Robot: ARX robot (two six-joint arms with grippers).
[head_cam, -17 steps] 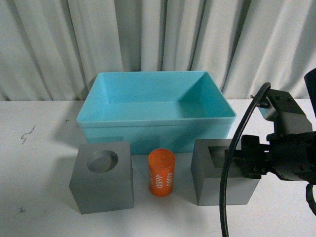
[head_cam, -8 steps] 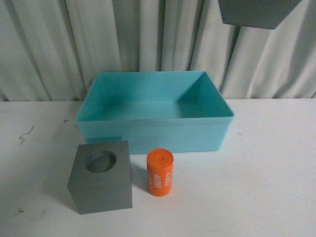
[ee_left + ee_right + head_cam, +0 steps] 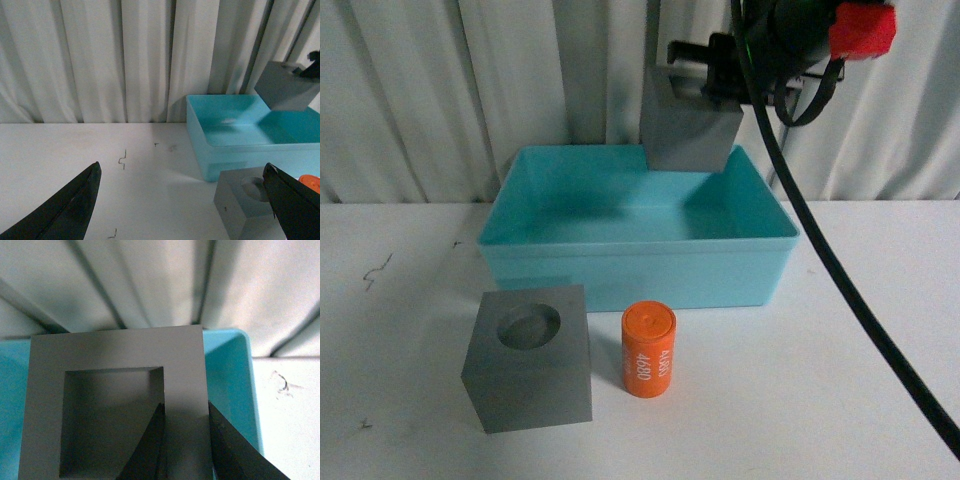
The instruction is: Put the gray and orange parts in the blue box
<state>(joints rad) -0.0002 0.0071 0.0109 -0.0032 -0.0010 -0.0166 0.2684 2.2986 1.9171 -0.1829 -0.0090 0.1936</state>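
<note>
My right gripper (image 3: 705,85) is shut on one wall of the gray cube with the rectangular recess (image 3: 688,130) and holds it in the air over the back of the blue box (image 3: 635,262). In the right wrist view its jaws pinch the cube's wall (image 3: 182,390) above the box (image 3: 227,385). The gray cube with the round recess (image 3: 528,358) and the orange cylinder (image 3: 648,350) with white digits stand on the table in front of the box. My left gripper (image 3: 185,200) is open and empty, high over the table left of the round-recess cube (image 3: 245,200).
The white table (image 3: 860,340) carries small dark marks at its left side (image 3: 375,272). A pale pleated curtain (image 3: 470,90) hangs close behind the box. The right arm's black cable (image 3: 840,280) runs down across the right of the front view.
The rectangular-recess cube left the table front right, rose out of the top of view, and now hangs lower and further left, over the back of the box.
</note>
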